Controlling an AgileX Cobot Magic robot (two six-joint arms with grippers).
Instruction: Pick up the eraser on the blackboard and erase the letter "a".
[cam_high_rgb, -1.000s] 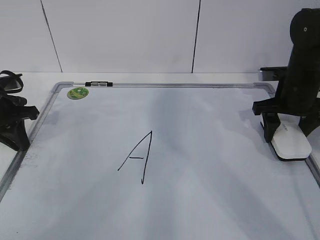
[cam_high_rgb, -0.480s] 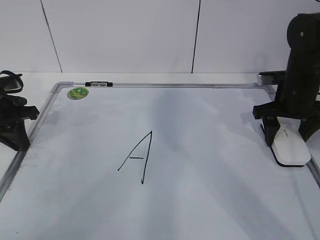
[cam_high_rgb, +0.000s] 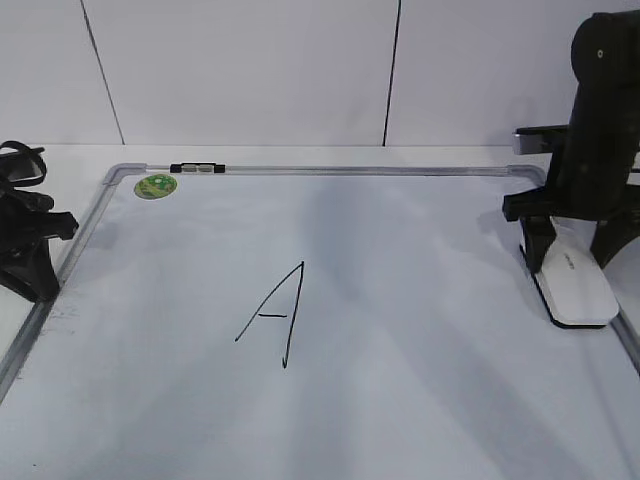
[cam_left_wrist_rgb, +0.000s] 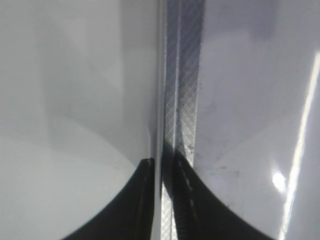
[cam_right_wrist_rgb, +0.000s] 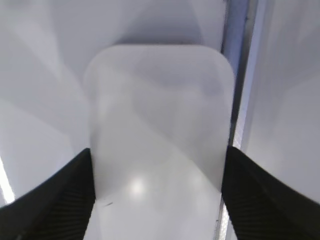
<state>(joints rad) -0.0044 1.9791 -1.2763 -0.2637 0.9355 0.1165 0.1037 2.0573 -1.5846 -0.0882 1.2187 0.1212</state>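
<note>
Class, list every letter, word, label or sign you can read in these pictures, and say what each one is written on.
"A": a tall capital in black marker on the whiteboard, at.
Green round sticker: its print is too small to read.
Eraser: small grey lettering, too blurred to read.
No small "a" shows on the board.

Exterior: slanted down, facing whiteboard (cam_high_rgb: 400, 300); wrists close overhead.

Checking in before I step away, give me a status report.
Right pincer straddling eraser at board's right edge. Left pincer idle over left frame. Only capital A visible.
</note>
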